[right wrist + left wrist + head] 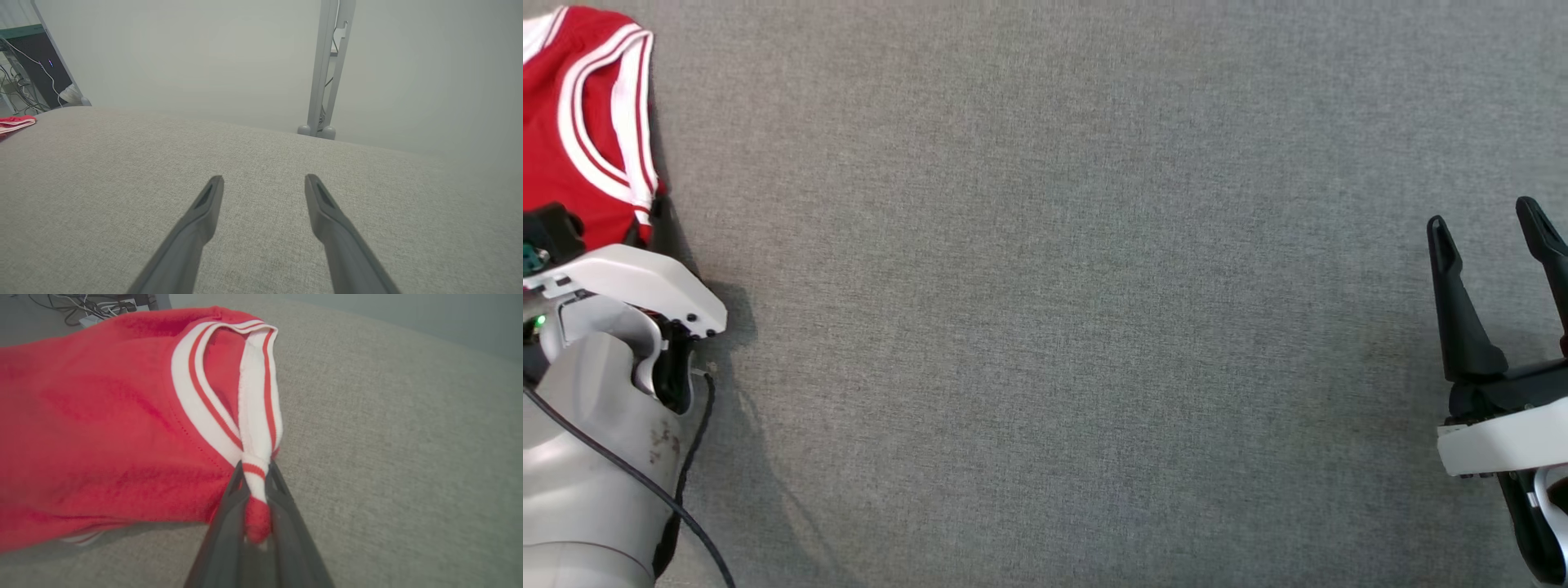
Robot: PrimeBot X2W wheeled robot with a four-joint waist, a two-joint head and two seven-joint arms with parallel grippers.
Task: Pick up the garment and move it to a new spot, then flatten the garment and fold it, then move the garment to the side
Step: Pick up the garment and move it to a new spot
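The garment (580,122) is a red jersey with white-and-red striped trim, lying at the far left of the grey cloth table (1054,286). In the left wrist view the garment (102,428) is bunched, and my left gripper (255,469) is shut on its striped strap end, a red fold pinched between the dark fingers (229,506). From the head camera, that gripper's fingertips show just past its pale housing. My right gripper (1494,220) stands open at the right edge, over bare cloth. Its fingers (204,208) are spread apart, and a strip of the garment (16,122) shows far left.
Beyond the table's far edge stand a grey metal post (327,69) and a dark box with cables (36,69). More cables (94,308) lie past the garment. A black cable (629,482) runs along my left forearm.
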